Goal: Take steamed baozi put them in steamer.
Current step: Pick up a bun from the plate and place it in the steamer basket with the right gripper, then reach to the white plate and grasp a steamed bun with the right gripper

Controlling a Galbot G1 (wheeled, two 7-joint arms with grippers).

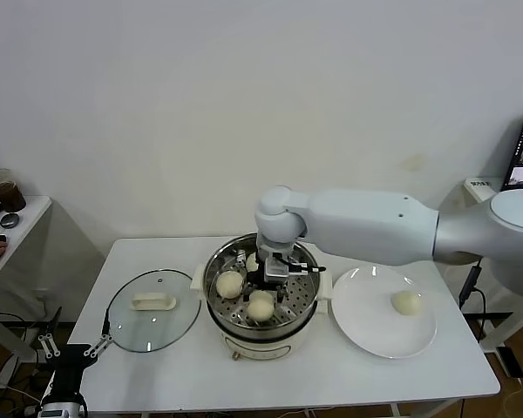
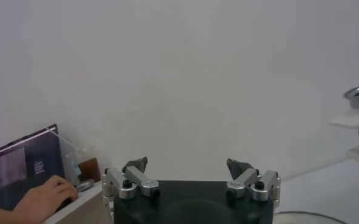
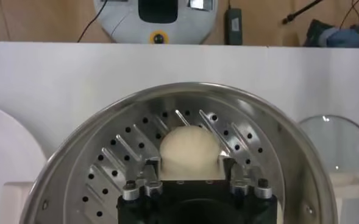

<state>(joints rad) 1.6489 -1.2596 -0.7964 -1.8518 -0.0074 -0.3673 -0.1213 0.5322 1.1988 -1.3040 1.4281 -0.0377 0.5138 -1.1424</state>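
Right gripper (image 1: 273,277) is down inside the round shiny steel steamer (image 1: 307,300), jaws spread either side of a pale cream round baozi (image 3: 189,149) on the perforated tray, not clamped. Two more buns (image 1: 230,283) sit in the steamer, one (image 1: 407,302) on the flat white plate (image 1: 366,335). Left gripper (image 2: 191,176) is parked low off the table's left, fingers apart, holding nothing.

A glass lid (image 1: 152,311) and white plate (image 1: 366,331) lie on the white table (image 1: 331,374).
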